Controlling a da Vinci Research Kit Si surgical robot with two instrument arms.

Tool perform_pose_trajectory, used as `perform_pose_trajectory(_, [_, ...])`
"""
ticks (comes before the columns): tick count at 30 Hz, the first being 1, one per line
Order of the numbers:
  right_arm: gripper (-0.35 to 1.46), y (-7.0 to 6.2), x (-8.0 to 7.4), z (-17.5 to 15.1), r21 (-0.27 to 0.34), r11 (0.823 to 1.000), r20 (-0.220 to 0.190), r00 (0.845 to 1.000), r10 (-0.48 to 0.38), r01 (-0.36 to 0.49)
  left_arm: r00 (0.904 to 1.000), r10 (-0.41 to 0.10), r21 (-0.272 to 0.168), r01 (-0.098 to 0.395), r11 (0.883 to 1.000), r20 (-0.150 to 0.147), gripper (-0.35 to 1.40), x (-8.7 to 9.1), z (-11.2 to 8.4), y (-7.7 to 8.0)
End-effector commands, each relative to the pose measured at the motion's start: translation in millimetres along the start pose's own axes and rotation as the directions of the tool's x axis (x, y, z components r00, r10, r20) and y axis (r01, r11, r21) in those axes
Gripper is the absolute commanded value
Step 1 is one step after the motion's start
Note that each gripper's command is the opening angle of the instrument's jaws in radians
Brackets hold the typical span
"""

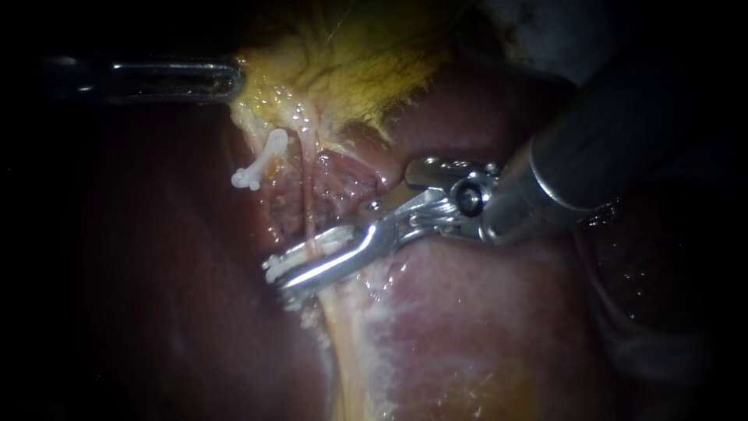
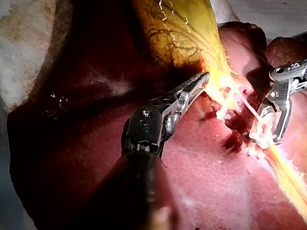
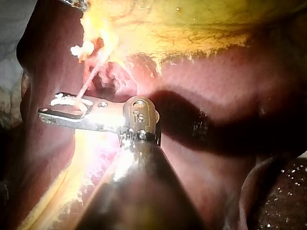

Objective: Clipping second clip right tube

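Dark red liver [image 1: 483,327] fills the field, with the yellow gallbladder [image 1: 351,54] above it. A seated clip [image 1: 261,162] is the landmark. Just to its right a thin pink tube [image 1: 306,199] runs down from the gallbladder.

Below and slightly right of the seated clip, the right instrument [image 1: 279,279] grips a fresh clip [image 1: 284,263] between its jaws. The jaws stand narrowly apart and straddle the tube.

Above and just left of the seated clip, the left instrument [image 1: 234,80] appears to pinch the gallbladder's edge, its jaws pressed onto the tissue.

The tube looks soft, wet and slight, and probably tears under a sideways pull. It is best taken squarely across this bare stretch, clear of the seated clip. Glistening tissue lies close behind the jaws and could get caught in them.
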Motion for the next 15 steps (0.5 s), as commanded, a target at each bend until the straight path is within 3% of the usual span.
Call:
perform_pose_trajectory(1, [0.12, 0.1, 0.1, 0.0, -0.001, 1.000, -0.002, 1.000, 0.001, -0.001, 1.0000, 0.000, 0.000, 0.000, 1.000, 0.000, -0.35, 0.0, 0.0, 0.0])
perform_pose_trajectory(6, [-0.07, 0.4, 0.2, -0.2, -0.009, 0.999, -0.008, 0.999, 0.048, -0.048, 1.0000, 0.000, 0.000, 0.000, 1.000, 0.000, -0.35, 0.0, 0.0, 0.0])
perform_pose_trajectory(9, [-0.35, 0.5, 0.2, -0.3, -0.016, 0.995, -0.008, 0.995, 0.095, -0.096, 1.0000, 0.000, -0.001, 0.000, 1.000, 0.000, -0.35, 0.0, 0.0, 0.0])
perform_pose_trajectory(15, [-0.35, 0.7, -0.1, -0.2, -0.018, 0.993, -0.006, 0.993, 0.117, -0.117, 1.0000, 0.000, -0.001, 0.000, 1.000, 0.000, -0.35, 0.0, 0.0, 0.0])
